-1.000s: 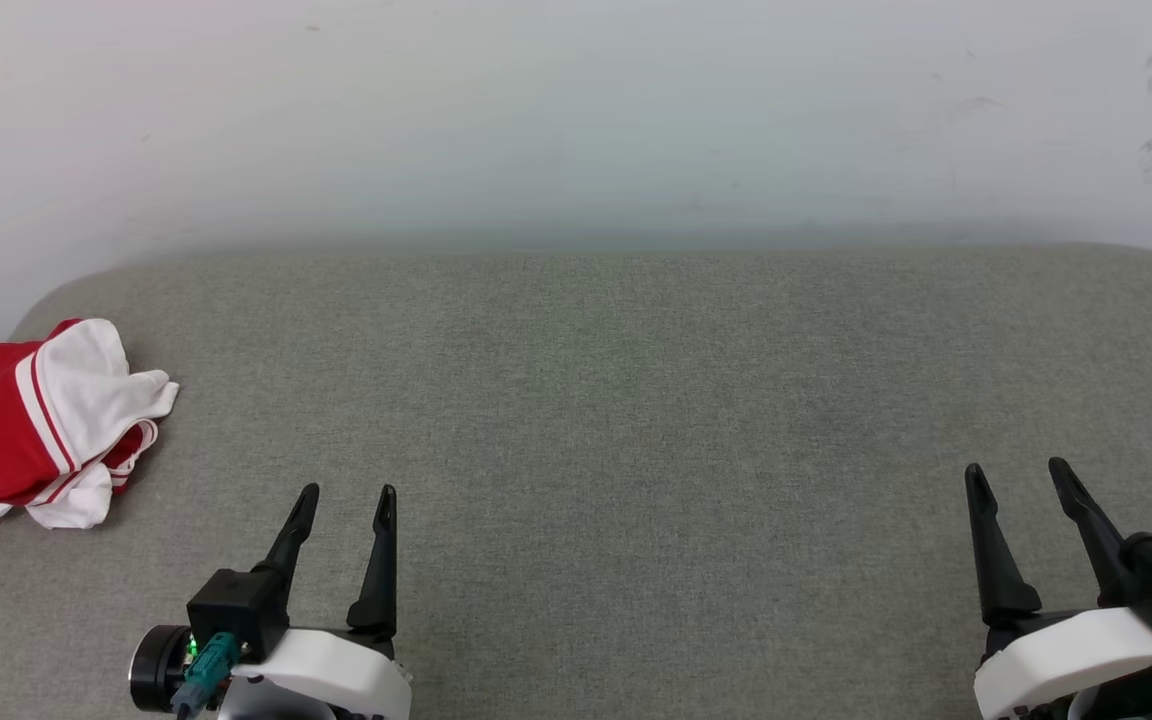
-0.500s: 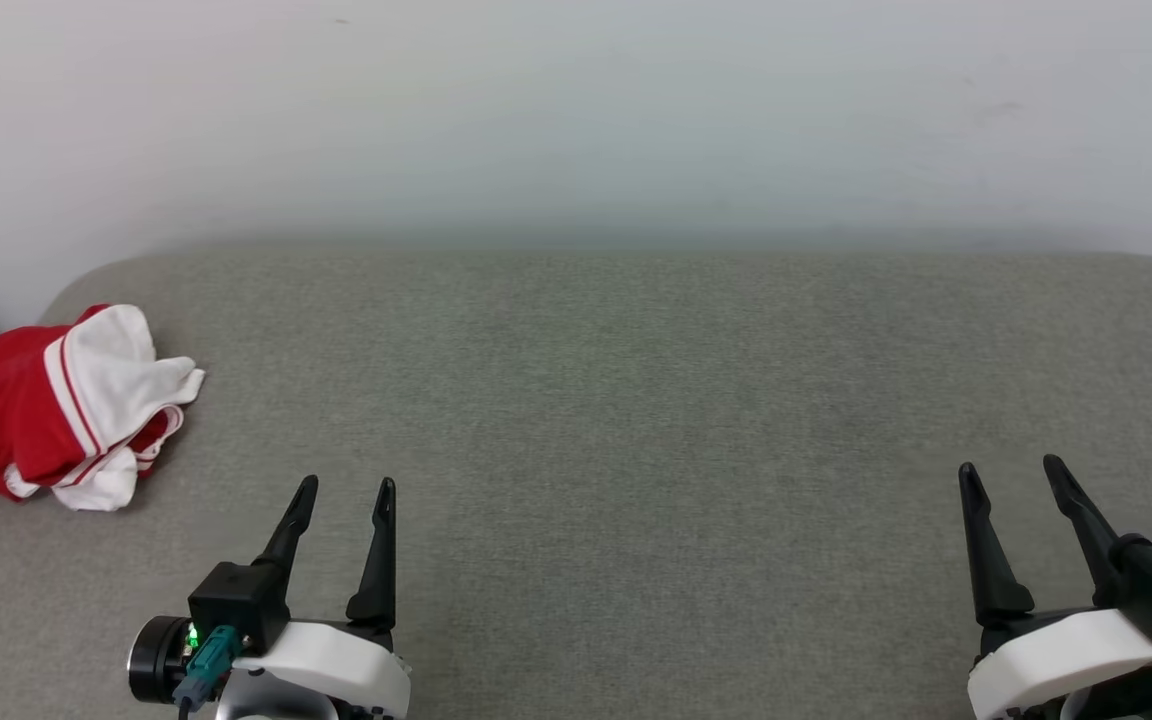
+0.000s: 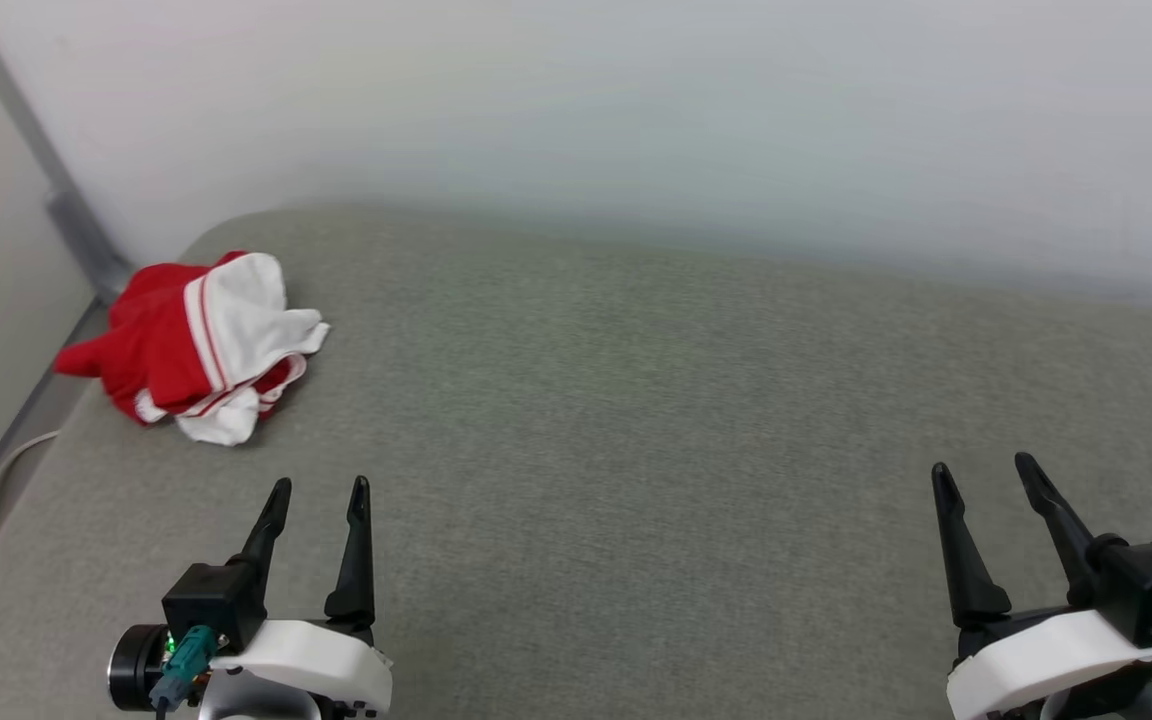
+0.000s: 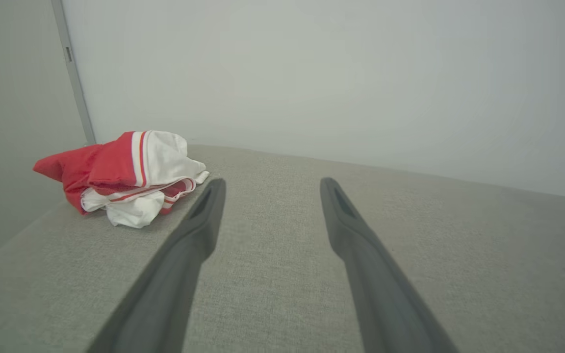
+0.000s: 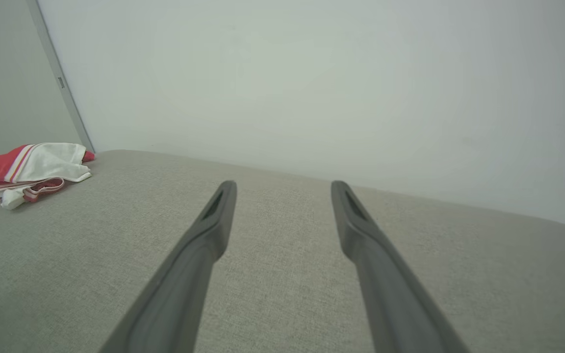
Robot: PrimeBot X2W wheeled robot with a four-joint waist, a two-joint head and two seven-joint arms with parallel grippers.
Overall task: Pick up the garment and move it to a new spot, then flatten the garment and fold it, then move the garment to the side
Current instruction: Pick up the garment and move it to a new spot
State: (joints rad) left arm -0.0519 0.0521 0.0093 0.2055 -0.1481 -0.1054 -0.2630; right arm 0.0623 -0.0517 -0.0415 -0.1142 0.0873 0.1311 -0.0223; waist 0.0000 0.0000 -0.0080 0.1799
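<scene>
Jaws left and right gape empty, clear of the crumpled garment (image 3: 198, 345) on, seemingly, a cushion (image 3: 636, 400).

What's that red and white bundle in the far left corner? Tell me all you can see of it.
A garment of soft cloth, mostly red, with white parts trimmed with thin red stripes. It lies crumpled in a loose heap, a red tip poking out leftward, on the grey fabric surface near its far left corner. Nothing else touches it.
</scene>
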